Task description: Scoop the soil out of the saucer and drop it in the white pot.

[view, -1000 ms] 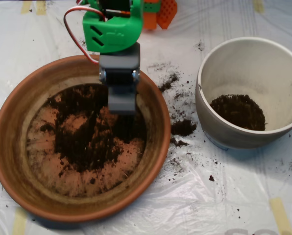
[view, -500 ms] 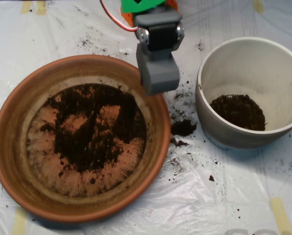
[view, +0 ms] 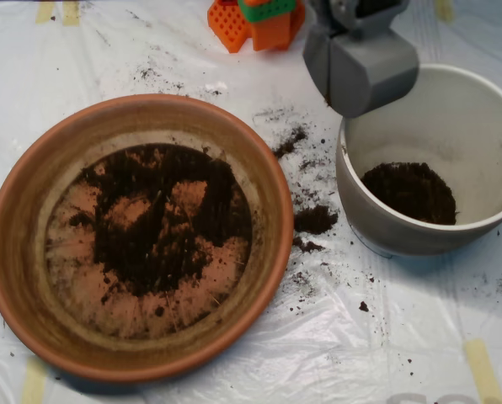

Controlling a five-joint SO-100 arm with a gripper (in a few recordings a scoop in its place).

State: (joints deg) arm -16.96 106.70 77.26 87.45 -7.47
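Dark crumbly soil (view: 158, 223) patches the terracotta saucer (view: 24, 252), bare orange showing through.

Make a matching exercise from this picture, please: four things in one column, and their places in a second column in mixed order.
Things:
1. saucer
2. white pot
3. scoop
4. spilled soil clump

Places:
A. on the plastic sheet between the two vessels
B. left side of the picture
C. over the top-left rim of the right-hand vessel
D. right side, with dark soil at its bottom

Pairs: 1-B, 2-D, 3-C, 4-A
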